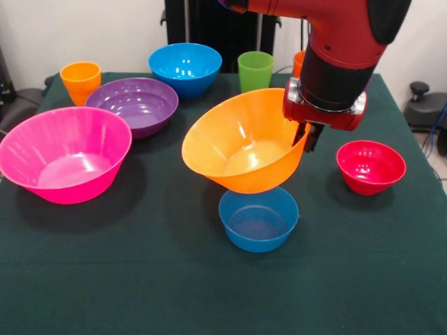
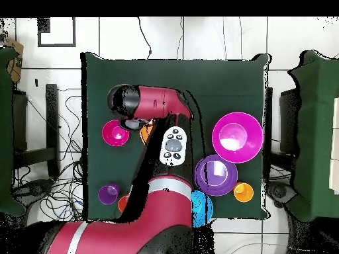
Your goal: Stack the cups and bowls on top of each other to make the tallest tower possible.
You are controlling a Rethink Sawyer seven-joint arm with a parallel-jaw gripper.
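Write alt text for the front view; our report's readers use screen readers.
The red arm's gripper grips the rim of a tilted large orange bowl just above a small light-blue bowl on a dark green table. Around them stand a large pink bowl, purple bowl, blue bowl, small red bowl, and yellow-orange and green cups.

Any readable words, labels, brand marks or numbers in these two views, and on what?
None can be read.
Bowls such as the orange bowl and pink bowl: plain, no print.
Arm's white button panel: dark buttons show, any marks on them too small to read.
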